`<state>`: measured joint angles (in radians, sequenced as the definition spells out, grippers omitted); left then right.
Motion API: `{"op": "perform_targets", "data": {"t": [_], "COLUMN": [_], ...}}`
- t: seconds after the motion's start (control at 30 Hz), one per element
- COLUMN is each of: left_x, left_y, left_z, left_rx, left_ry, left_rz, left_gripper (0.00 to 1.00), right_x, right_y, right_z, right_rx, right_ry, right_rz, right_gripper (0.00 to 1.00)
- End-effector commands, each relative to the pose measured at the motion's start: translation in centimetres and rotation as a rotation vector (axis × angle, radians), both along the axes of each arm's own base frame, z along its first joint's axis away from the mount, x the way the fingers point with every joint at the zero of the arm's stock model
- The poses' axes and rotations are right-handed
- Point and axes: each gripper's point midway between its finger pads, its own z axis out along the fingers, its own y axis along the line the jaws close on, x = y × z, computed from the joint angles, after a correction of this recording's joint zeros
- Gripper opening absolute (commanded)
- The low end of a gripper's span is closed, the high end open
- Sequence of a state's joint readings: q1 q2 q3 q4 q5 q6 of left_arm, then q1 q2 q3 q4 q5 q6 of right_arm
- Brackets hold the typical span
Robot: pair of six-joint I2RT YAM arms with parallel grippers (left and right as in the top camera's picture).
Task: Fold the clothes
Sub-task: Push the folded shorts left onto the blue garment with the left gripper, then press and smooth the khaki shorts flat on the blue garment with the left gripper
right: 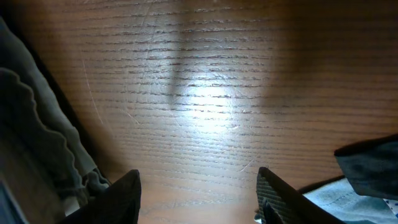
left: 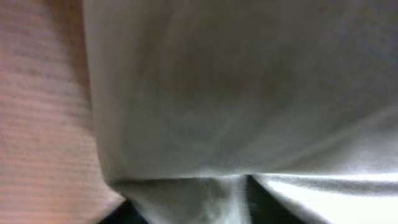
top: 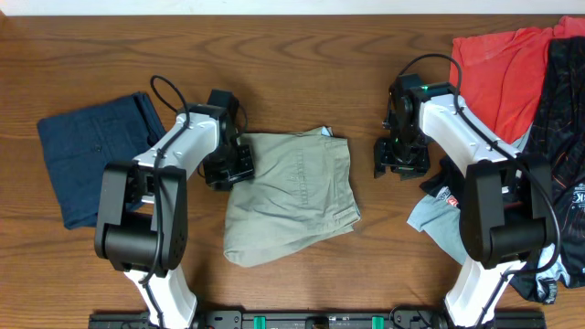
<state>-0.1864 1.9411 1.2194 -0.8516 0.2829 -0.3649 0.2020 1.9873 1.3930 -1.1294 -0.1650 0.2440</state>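
Folded khaki shorts (top: 292, 196) lie flat in the middle of the table. My left gripper (top: 231, 172) sits at their left edge. The left wrist view is blurred and filled with the khaki cloth (left: 236, 93), with table wood at the left. The dark finger tips (left: 193, 208) show wide apart at the bottom with cloth lying between them, so the gripper looks open. My right gripper (top: 399, 164) is open and empty over bare wood right of the shorts. In its wrist view the fingers (right: 198, 193) frame bare table, with the khaki edge (right: 31, 137) at the left.
A folded navy garment (top: 96, 164) lies at the far left. A pile at the right holds a red shirt (top: 503, 78), a black patterned garment (top: 562, 119) and a light blue piece (top: 443, 224), whose corner shows in the right wrist view (right: 336, 196).
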Motion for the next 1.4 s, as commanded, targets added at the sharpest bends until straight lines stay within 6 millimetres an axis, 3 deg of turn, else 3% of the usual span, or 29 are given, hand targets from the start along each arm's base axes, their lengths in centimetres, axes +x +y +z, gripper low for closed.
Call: {"op": "perform_targets", "data": {"t": [0.0, 0.13, 0.27, 0.43, 0.6, 0.7, 0.87, 0.93, 1.0, 1.03, 1.07, 1.13, 1.27, 1.37], "left_x": [0.1, 0.8, 2.7, 5.5, 7.1, 6.8, 4.9, 3.7, 2.3, 1.7, 1.2, 0.8, 1.4, 2.2], "left_y": [-0.1, 0.5, 3.6, 9.2, 15.4, 19.8, 27.0, 29.5, 31.4, 32.0, 32.4, 32.4, 31.3, 29.2], "left_z": [-0.5, 0.1, 2.8, 10.0, 17.5, 19.8, 20.2, 19.6, 18.8, 18.4, 18.0, 17.5, 17.4, 17.3], "left_rx": [-0.016, -0.008, 0.093, 0.227, 0.291, 0.349, 0.403, 0.415, 0.418, 0.408, 0.392, 0.347, 0.27, 0.2], "left_ry": [-0.004, -0.023, -0.089, -0.239, -0.444, -0.523, -0.527, -0.496, -0.456, -0.435, -0.416, -0.399, -0.402, -0.397], "left_rz": [-0.036, -0.028, 0.009, 0.115, 0.252, 0.367, 0.592, 0.686, 0.783, 0.836, 0.875, 0.897, 0.886, 0.834], "left_gripper": [0.06, 0.06, 0.06, 0.06, 0.06, 0.06, 0.07, 0.16, 0.5, 0.75, 0.87, 0.92, 0.94, 0.94], "right_x": [0.3, 0.3, 0.3, 0.3, 0.3, 0.3, 0.3, 0.3, 0.3, 0.3, 0.3, 0.3, 0.3, 0.3], "right_y": [0.3, 0.3, 0.3, 0.3, 0.3, 0.3, 0.3, 0.3, 0.3, 0.3, 0.3, 0.3, 0.3, 0.3], "right_z": [0.3, 0.3, 0.3, 0.3, 0.3, 0.3, 0.3, 0.3, 0.3, 0.3, 0.3, 0.3, 0.3, 0.3], "right_rx": [0.013, 0.012, 0.012, 0.012, 0.011, 0.012, 0.012, 0.012, 0.012, 0.012, 0.011, 0.012, 0.011, 0.011], "right_ry": [-0.012, -0.009, -0.01, -0.009, -0.01, -0.01, -0.01, -0.01, -0.009, -0.01, -0.01, -0.01, -0.01, -0.01], "right_rz": [0.015, 0.015, 0.015, 0.015, 0.015, 0.015, 0.015, 0.015, 0.015, 0.015, 0.015, 0.015, 0.015, 0.015], "right_gripper": [0.58, 0.58, 0.58, 0.58, 0.58, 0.58, 0.58, 0.58, 0.58, 0.58, 0.59, 0.59, 0.59, 0.59]}}
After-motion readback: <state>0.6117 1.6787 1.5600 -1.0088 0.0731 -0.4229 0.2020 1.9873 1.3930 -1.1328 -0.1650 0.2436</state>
